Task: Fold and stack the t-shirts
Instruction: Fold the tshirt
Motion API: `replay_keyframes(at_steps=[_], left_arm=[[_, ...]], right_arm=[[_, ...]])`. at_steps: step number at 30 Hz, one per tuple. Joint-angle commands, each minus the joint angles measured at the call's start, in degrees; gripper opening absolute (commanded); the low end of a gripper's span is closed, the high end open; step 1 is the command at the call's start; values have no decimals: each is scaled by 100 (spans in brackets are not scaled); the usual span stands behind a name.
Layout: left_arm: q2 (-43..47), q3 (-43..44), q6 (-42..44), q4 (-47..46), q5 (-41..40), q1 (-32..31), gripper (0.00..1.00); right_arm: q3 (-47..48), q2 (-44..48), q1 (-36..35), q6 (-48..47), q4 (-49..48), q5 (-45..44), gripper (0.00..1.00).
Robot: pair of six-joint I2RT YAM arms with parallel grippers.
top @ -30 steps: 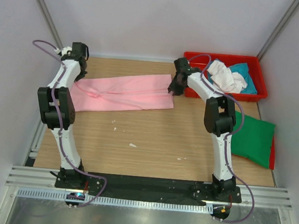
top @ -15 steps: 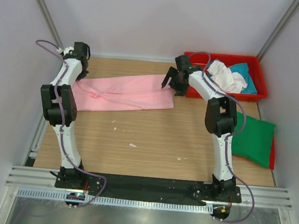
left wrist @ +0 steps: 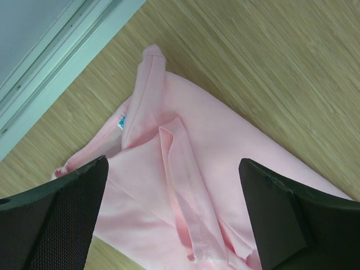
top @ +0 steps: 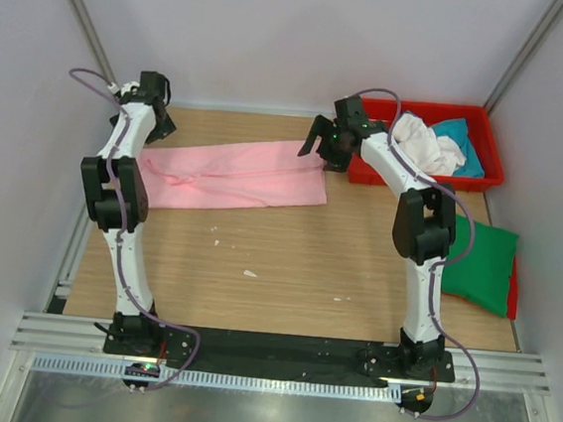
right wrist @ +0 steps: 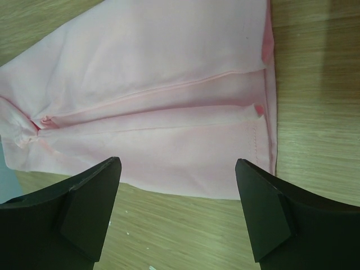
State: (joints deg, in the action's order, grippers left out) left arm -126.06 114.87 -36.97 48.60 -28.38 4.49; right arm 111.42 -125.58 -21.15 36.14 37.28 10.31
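Left hand, right hand released, empty — over pink t-shirt; its left end hidden behind left arm.

Your pink t-shirt, a long folded strip along the table's far edge; green one folded at its right edge.

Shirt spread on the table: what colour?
The shirt is plain light pink; right wrist view shows it best.
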Motion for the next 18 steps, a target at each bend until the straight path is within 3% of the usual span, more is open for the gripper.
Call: replay_keyframes(at_steps=[1, 4, 6, 9, 11, 18], left_arm=[[300, 361, 6, 509, 191, 17, 100], [625, 90, -387, 878, 821, 130, 100], [1108, -836, -696, 775, 1429, 271, 100], [1689, -2173, -1320, -162, 2335, 412, 100], [1821, -2590, -1610, -516, 2653, 438, 100], [1322, -2575, -1919, -1018, 3014, 439, 100]], right_arm=[[143, 490, -30, -440, -300, 288, 89], [310, 569, -144, -950, -326, 288, 89], [293, 683, -267, -1274, -396, 139, 89], [249, 763, -408, -1434, -370, -142, 89], [170, 789, -425, -1487, -327, -169, 89], [-155, 1141, -425, -1759, -204, -424, 90]])
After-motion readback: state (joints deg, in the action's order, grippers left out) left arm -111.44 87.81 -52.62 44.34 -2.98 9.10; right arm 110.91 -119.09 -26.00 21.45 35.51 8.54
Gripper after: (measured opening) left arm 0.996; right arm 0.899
